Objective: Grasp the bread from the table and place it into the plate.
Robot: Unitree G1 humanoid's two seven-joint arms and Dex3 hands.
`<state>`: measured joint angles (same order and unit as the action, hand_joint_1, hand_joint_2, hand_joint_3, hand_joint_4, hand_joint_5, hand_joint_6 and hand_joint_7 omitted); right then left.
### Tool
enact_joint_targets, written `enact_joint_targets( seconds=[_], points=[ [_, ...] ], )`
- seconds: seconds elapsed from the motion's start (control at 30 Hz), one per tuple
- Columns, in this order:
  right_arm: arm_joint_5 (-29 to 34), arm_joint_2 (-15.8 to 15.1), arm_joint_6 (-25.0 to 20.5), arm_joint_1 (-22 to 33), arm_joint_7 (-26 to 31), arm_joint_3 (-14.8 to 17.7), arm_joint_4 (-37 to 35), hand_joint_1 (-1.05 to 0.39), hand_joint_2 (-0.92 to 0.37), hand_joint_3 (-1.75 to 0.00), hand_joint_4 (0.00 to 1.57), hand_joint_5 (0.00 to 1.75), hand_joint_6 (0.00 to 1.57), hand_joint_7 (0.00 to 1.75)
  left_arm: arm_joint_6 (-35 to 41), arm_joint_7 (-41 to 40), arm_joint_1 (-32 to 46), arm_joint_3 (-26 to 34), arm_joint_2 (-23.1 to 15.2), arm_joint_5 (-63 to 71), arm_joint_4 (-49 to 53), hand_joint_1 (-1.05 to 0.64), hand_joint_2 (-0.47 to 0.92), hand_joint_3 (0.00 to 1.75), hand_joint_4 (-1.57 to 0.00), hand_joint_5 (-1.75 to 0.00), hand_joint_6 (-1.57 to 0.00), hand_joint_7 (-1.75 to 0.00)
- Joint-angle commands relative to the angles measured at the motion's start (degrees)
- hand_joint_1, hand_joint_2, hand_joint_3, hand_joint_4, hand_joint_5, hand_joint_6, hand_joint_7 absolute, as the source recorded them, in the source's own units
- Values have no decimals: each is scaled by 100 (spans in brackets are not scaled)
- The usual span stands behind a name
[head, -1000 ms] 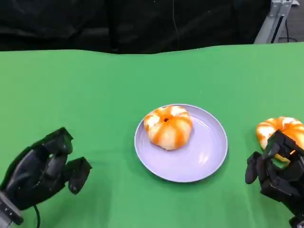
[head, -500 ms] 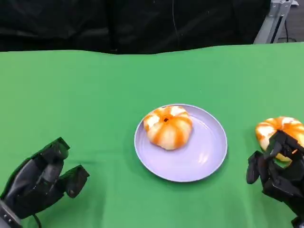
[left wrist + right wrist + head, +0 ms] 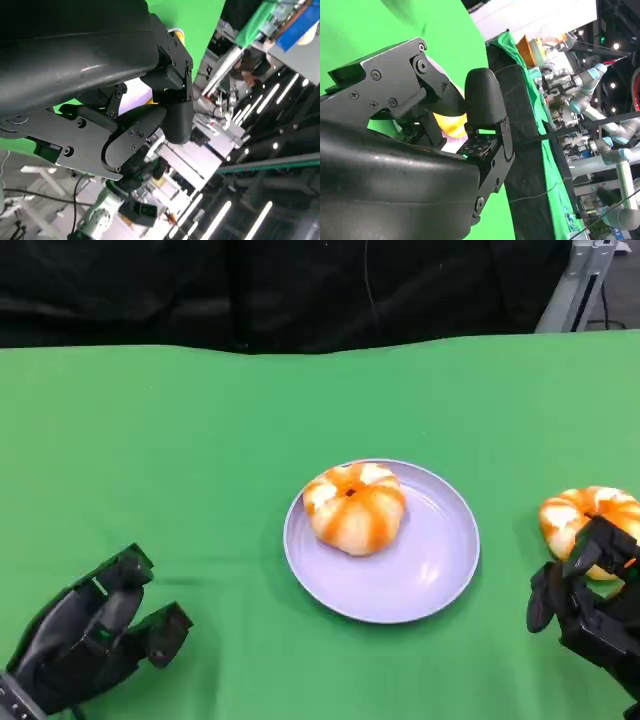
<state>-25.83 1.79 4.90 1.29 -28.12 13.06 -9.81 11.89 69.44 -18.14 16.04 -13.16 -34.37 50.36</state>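
Observation:
A lilac plate (image 3: 432,562) sits mid-table with one orange-and-white striped bread (image 3: 354,506) on its left half. A second striped bread (image 3: 588,514) lies on the green cloth to the right of the plate. My right hand (image 3: 590,608) sits just in front of that bread, fingers apart and raised over its near edge, holding nothing. The right wrist view has the bread (image 3: 451,125) on the plate showing between the fingers of my right hand (image 3: 447,107). My left hand (image 3: 95,635) hovers at the near left, fingers spread and empty, far from both breads.
Green cloth (image 3: 200,440) covers the table as far as a black backdrop. A metal stand (image 3: 580,280) rises at the far right corner. Bare cloth lies between my left hand and the plate.
My left hand has drawn back toward the near edge and sunk lower in the picture. My right hand has shifted slightly to the right beside the bread. Both breads and the plate are unmoved.

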Motion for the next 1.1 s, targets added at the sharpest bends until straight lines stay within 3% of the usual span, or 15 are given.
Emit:
enact_joint_targets(
  seconds=[0.03, 0.2, 0.57, 0.63, 0.73, 0.97, 1.1],
  points=[
    [-81, -99, -135, 128, 60, -2, 248, -11, -67, -109, 80, 175, 65, 167, 227, 250, -113, 99, -120, -19, 35, -28, 89, 27, -71, -175, -73, -157],
    [-34, -79, -220, 233, 184, -48, 483, -12, -68, -105, 78, 175, 64, 167, 412, 142, -38, 165, -134, -4, -220, -28, 92, 20, -70, -175, -74, -155],
    [-99, -89, -369, 321, 258, -85, 740, -12, -69, -101, 77, 175, 64, 165, 760, 97, 48, 261, -138, -37, -666, -22, 92, 27, -74, -175, -71, -168],
    [-107, -96, -407, 336, 283, -82, 790, -12, -69, -101, 77, 175, 64, 164, 804, 25, 80, 272, -121, -36, -776, -22, 87, 35, -75, -175, -70, -172],
    [-125, -102, -446, 350, 291, -72, 840, -11, -70, -100, 77, 175, 64, 164, 898, -62, 122, 282, -101, -51, -933, -20, 64, 80, -76, -175, -70, -174],
    [-128, -117, -444, 360, 281, -77, 900, -9, -69, -101, 78, 175, 65, 164, 1104, -257, 197, 291, -95, -83, -1267, -18, 55, 99, -80, -175, -74, -171],
    [-89, -113, -435, 353, 321, -81, 906, -8, -69, -102, 78, 175, 66, 164, 1126, -257, 192, 287, -88, -85, -1296, -17, 53, 101, -80, -175, -73, -174]
  ],
)
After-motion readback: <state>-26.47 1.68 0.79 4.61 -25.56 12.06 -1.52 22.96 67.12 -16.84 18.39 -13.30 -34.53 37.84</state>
